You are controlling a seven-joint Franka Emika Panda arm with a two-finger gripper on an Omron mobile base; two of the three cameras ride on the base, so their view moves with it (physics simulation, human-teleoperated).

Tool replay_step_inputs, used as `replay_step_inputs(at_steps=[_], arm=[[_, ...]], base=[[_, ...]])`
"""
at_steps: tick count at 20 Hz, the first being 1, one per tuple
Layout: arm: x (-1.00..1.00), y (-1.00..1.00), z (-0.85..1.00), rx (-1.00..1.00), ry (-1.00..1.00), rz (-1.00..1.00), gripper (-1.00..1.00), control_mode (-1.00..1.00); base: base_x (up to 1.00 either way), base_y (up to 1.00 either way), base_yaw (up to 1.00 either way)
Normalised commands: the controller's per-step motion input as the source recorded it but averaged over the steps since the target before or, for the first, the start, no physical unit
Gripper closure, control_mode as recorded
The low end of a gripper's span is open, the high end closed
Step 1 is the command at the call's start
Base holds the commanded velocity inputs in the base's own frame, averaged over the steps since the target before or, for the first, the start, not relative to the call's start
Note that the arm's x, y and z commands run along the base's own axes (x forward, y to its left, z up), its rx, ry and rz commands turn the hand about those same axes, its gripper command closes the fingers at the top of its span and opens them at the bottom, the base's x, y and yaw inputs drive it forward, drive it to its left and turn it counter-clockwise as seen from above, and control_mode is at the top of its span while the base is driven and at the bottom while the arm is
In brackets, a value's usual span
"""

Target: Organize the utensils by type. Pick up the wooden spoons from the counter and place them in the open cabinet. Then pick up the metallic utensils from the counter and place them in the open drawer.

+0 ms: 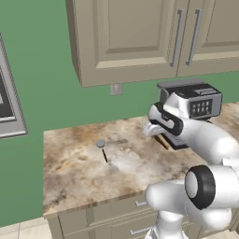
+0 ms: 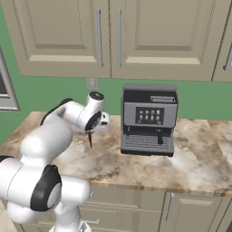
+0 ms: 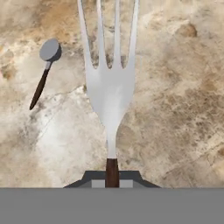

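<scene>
My gripper is shut on the dark handle of a silvery fork, one of the metallic utensils, whose tines point away from the hand above the marbled counter. The other metallic utensil, a round grey-headed spoon with a thin dark handle, lies flat on the counter to the fork's upper left in the hand view. In the left base view this spoon rests left of my gripper, which hovers beside the coffee machine. The wooden spoons, open cabinet and open drawer are out of view.
A black and silver coffee machine stands on the counter just right of the hand. Closed beige wall cabinets hang above. Drawer fronts with bar handles run below the counter edge.
</scene>
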Motion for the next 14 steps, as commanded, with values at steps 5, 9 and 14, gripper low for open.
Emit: replay_step_inputs(at_steps=[5, 9, 14], arm=[[-0.32, 0.0, 0.27, -0.05, -0.23, 0.49, 1.0, -1.0], [-0.16, 0.0, 0.18, -0.09, -0.13, 0.34, 1.0, -1.0], [-0.01, 0.0, 0.01, -0.03, 0.0, 0.05, 1.0, -1.0]], base=[[0.0, 0.0, 0.0], [0.0, 0.0, 0.0], [0.0, 0.0, 0.0]])
